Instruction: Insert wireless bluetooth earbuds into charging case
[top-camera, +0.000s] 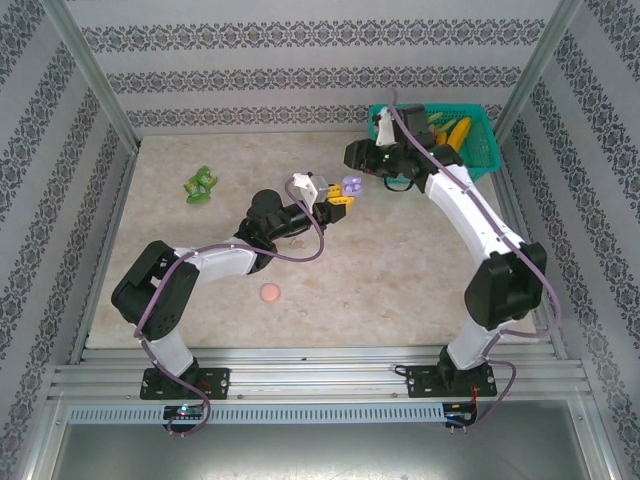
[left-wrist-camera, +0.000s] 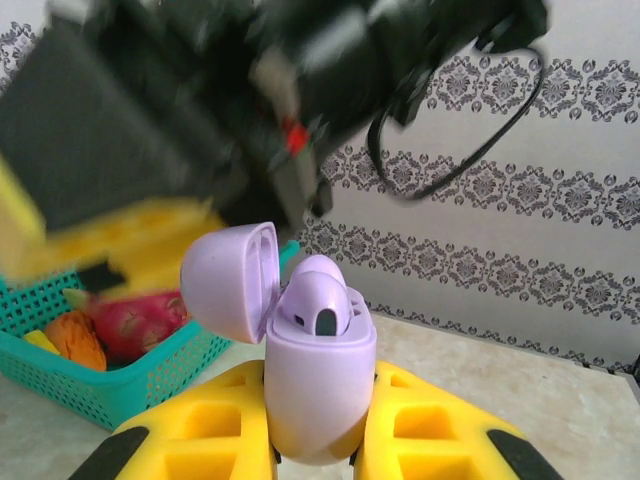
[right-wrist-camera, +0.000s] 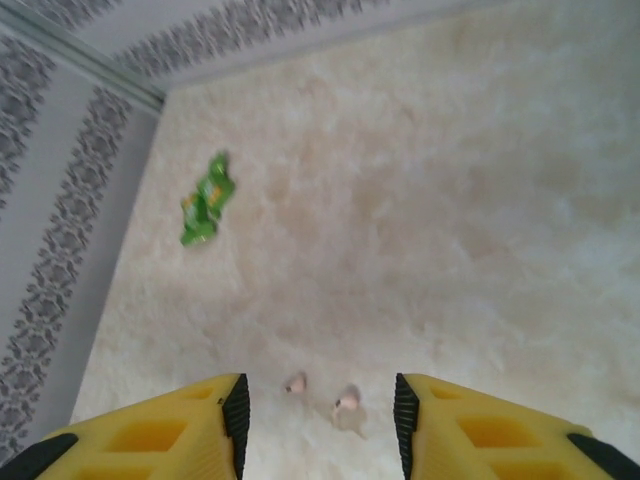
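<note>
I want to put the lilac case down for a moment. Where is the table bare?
Widest bare stretch: the tabletop between the pink round case and the right arm's base. Also between the green item and the back wall. Crowded beside the teal basket, where the left gripper holds the lilac case near the right gripper.

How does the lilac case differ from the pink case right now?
The lilac case is held upright in the left claw, off the table; the pink case lies flat on the table, untouched. The lilac case's lid is open with a lilac bud inside; the pink case looks closed. Both are small and rounded.
</note>
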